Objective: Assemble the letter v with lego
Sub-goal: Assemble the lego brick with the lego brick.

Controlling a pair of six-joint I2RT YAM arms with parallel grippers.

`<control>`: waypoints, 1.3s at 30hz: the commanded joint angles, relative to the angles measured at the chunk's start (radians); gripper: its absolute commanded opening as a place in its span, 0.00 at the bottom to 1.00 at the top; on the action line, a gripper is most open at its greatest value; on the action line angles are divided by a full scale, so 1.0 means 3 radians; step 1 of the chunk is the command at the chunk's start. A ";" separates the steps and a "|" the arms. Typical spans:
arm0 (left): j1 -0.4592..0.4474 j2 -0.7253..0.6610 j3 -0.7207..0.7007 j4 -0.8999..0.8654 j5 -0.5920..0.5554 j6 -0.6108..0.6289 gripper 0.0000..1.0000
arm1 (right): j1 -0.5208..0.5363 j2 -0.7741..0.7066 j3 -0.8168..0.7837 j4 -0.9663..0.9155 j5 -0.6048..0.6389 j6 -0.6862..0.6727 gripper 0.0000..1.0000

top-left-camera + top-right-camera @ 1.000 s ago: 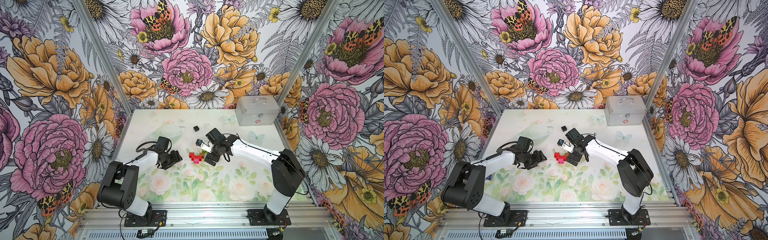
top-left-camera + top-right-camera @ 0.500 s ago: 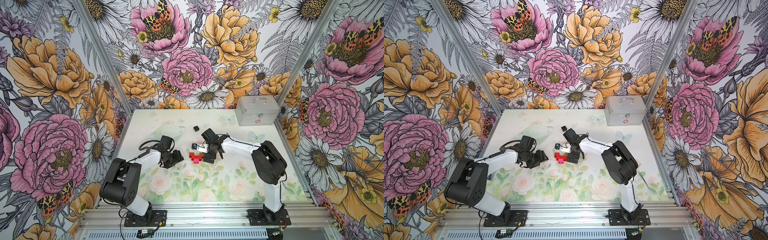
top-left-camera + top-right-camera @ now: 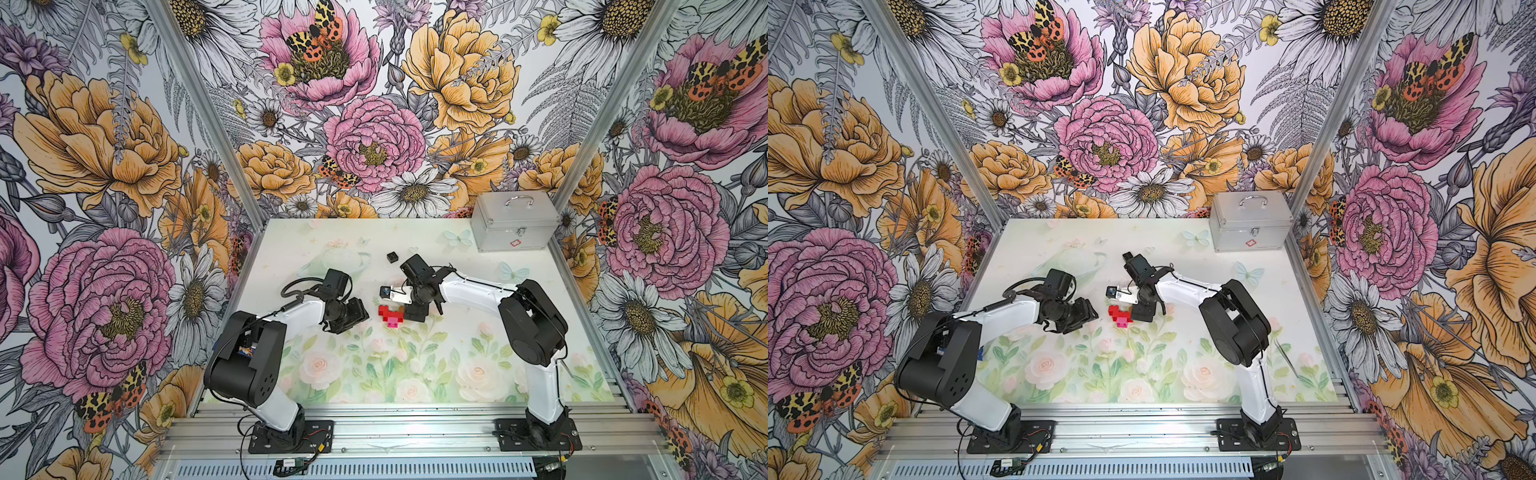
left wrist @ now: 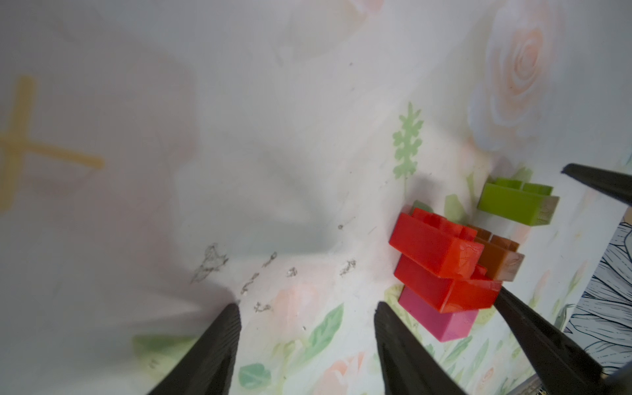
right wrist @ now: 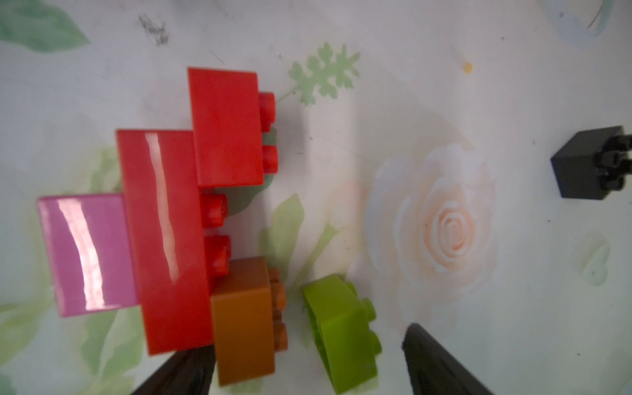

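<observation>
L gripper [image 4: 306,306] open, empty, just beside part-built letter v [image 5: 164,239] (pink, 2 red, brown joined) at centre of mat [image 3: 415,374], R gripper [image 5: 301,345] jaws spread, gripping nothing, astride brown brick [image 5: 242,318] & loose tilted lime-green brick [image 5: 345,342]; black brick [image 5: 578,167] well apart.

Right gripper [image 3: 413,316]: shifted toward 9 o'clock; now just at 3 o'clock of the lego cluster [image 3: 390,319], where a wider gap lay a second ago.
Right elbow [image 3: 532,322]: swung toward 10 o'clock, away from the 3 o'clock edge of the table [image 3: 457,374]; most of that swing made in the first half-second.
Right upper link: formerly leaning toward 1 o'clock from its base [image 3: 536,434], now near upright, tipped slightly toward 11 o'clock.
Left gripper [image 3: 359,319]: crept toward 3 o'clock; gap to the cluster smaller, not touching.
Left elbow [image 3: 249,361]: nudged toward 2 o'clock.
</observation>
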State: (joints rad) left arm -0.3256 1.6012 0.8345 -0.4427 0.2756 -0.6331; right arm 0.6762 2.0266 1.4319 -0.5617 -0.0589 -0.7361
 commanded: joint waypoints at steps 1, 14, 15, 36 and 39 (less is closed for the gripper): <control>-0.0070 0.0176 0.0010 -0.0048 -0.0109 -0.0028 0.63 | -0.0017 0.0050 0.0059 -0.0045 -0.0126 -0.0016 0.79; -0.0157 0.0369 0.0091 -0.0034 -0.0145 -0.0071 0.62 | 0.0006 0.0112 0.0072 -0.0121 -0.0230 -0.0085 0.73; -0.0157 0.0374 0.0093 -0.0033 -0.0149 -0.0078 0.62 | 0.0006 0.0121 0.0086 -0.0140 -0.0244 -0.0093 0.70; -0.0152 0.0500 0.0182 -0.0029 -0.0144 -0.0017 0.62 | -0.0004 0.0201 0.0269 -0.0250 -0.0235 -0.0213 0.73; -0.0137 0.0533 0.0212 -0.0028 -0.0132 -0.0003 0.62 | -0.0004 0.0234 0.0284 -0.0250 -0.0216 -0.0285 0.74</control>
State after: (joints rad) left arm -0.3626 1.6913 0.9226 -0.4213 0.2668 -0.6483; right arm 0.6765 2.0670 1.4891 -0.6319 -0.1219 -0.7879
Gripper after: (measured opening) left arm 0.622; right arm 0.736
